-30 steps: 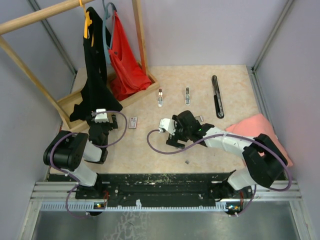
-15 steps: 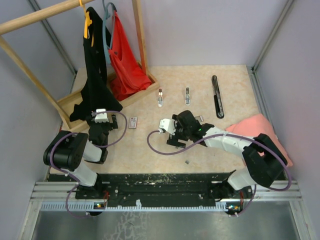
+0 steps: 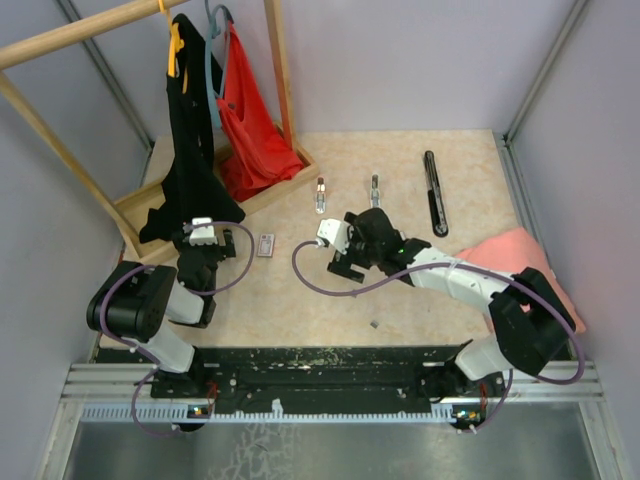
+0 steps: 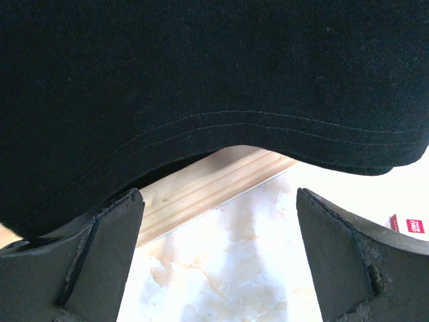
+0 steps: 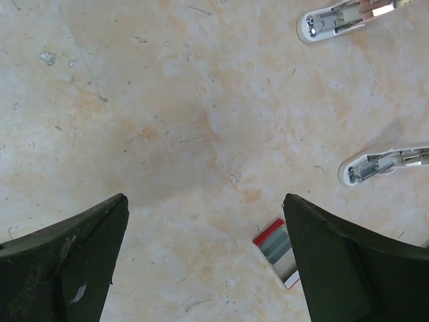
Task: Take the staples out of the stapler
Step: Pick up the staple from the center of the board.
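The slim black stapler (image 3: 434, 193) lies lengthwise at the back right of the table, in the top view only. A tiny dark speck (image 3: 373, 324) near the front may be staples; I cannot tell. My right gripper (image 3: 343, 262) (image 5: 204, 268) hovers open over bare table mid-scene, well left of the stapler, with nothing between its fingers. My left gripper (image 3: 222, 243) (image 4: 218, 268) stands open and holds nothing at the front left, facing a hanging black garment (image 4: 201, 87).
Two small silvery clip pieces (image 3: 320, 196) (image 3: 374, 190) lie behind the right gripper. A red-and-white box (image 3: 266, 245) (image 5: 278, 249) sits by its right finger in the right wrist view. A wooden clothes rack (image 3: 262, 190) with black and red garments fills the back left. Pink cloth (image 3: 520, 262) lies right.
My right gripper has moved a little away from the arm bases, toward the silvery pieces. The left arm has not moved.
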{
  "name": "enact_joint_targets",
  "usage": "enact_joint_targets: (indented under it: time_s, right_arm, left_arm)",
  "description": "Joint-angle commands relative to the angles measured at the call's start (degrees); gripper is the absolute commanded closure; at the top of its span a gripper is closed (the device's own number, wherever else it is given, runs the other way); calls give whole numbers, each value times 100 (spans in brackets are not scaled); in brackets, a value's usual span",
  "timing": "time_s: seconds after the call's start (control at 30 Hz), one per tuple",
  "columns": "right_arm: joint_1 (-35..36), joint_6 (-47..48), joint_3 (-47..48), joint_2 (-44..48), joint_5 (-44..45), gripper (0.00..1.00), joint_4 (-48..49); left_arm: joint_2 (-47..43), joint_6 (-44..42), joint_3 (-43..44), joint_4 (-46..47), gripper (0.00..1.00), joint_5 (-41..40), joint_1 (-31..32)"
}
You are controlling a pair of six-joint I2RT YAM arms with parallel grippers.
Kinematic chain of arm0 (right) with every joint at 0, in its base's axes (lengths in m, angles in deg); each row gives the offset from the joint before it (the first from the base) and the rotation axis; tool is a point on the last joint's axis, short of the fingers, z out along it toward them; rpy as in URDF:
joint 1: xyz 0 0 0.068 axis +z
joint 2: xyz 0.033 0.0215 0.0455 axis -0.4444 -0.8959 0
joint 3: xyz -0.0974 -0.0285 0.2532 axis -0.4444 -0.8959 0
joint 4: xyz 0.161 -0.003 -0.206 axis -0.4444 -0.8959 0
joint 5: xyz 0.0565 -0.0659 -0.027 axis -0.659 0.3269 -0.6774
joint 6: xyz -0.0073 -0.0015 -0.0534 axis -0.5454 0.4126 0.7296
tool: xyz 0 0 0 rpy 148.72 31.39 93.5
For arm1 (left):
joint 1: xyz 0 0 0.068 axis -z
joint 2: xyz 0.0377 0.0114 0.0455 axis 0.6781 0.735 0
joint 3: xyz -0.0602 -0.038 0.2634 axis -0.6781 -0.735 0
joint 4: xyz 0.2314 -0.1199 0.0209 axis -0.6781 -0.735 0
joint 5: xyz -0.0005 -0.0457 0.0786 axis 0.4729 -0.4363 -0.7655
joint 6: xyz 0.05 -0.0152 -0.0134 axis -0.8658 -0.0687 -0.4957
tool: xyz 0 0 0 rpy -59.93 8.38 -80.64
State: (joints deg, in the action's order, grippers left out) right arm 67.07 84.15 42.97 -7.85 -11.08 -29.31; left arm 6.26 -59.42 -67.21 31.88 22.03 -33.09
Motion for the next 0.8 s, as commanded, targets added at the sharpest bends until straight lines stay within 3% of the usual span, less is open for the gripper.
enact_joint_targets:
  time_s: [0.0, 0.27, 0.77]
  right_arm:
    - [-69, -103, 410, 79, -271, 1, 205]
    - [-58, -72, 292, 65, -1051, 1, 69]
    - [223, 175, 260, -432, -442, 1, -177]
  left_arm:
    - [11, 102, 77, 125, 0, 12, -29]
    - [13, 98, 77, 125, 0, 10, -28]
    - [13, 102, 78, 123, 0, 9, -29]
